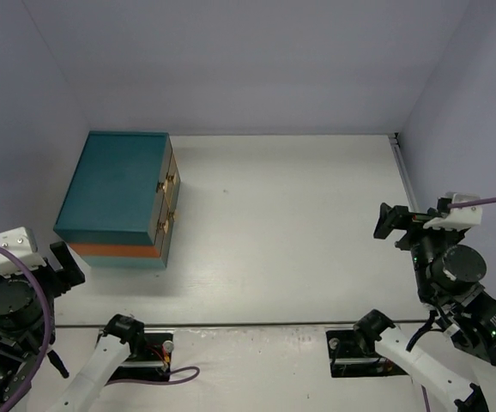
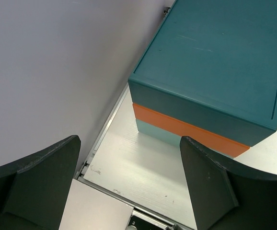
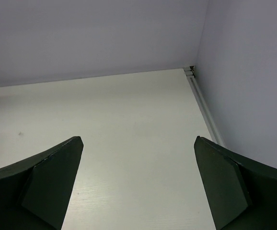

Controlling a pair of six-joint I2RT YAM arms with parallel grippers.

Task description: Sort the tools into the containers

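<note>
Two arms, one chest, and no hand tools showing in any view: that is what I am logging.

Top view. The teal chest (image 1: 115,184) is sitting at the left of the table (image 1: 299,232), close to the left wall. Its drawers (image 1: 164,206) are facing right toward the middle and lying pushed in, with their brass knobs (image 1: 170,179) catching the light. The left tool (image 1: 69,262) is hanging just beside the chest's near corner. The right tool (image 1: 388,225) is hovering at the far right, well apart from the chest.

Left wrist view. The left tool (image 2: 129,143) is standing wide open and holding nothing. It is looking at the chest's near end, where the orange band (image 2: 177,127) is running near the base. No drawer front is showing here.

Right wrist view. The right tool (image 3: 138,143) is gaping just as wide and gripping nothing, above white table reaching to the far right corner.

Step in hand, as I am reading it: the sort is sitting at its opening stage, with every drawer shut. I cannot tell where the hand tools are lying.

Next move, as I am judging it: a drawer needs drawing out by its knob. The left tool is facing the wrong side for that, so it would be coming round to the drawer face and narrowing onto a small knob.
</note>
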